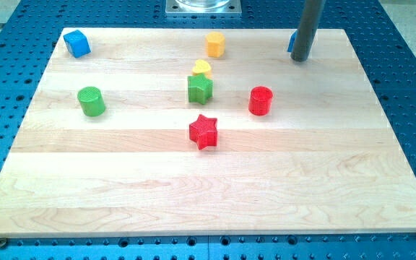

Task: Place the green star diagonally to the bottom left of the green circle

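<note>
The green star [200, 89] sits near the board's middle, toward the view's top, touching a yellow heart-shaped block [201, 68] just above it. The green circle [91, 100] stands far to the view's left of the star, slightly lower. My tip [301, 58] is at the view's top right, well to the right of the green star, with its end right beside a blue block [292, 42] that the rod mostly hides.
A red star [204, 131] lies just below the green star. A red cylinder [261, 100] stands to its right. A yellow hexagon [215, 44] is near the top edge. A blue cube [76, 43] sits at the top left corner of the wooden board [208, 202].
</note>
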{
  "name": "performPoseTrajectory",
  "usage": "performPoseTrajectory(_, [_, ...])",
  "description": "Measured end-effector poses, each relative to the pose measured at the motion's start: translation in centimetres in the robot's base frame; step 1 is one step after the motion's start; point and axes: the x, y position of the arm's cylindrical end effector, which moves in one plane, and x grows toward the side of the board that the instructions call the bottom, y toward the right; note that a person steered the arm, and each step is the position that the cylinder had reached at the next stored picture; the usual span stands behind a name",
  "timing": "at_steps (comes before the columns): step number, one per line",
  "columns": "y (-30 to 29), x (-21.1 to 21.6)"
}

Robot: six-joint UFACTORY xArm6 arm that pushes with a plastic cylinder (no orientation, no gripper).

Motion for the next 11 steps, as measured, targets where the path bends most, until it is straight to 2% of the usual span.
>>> performPoseTrajectory(5, [-18.4,8.5])
performPoseTrajectory(6, [-24.0,13.3])
performPoseTrajectory(7, [-24.6,15.8])
performPoseTrajectory(8, [-30.6,18.7])
performPoseTrajectory(10, [-41.8,18.8])
performPoseTrajectory(11, [-40.8,15.2])
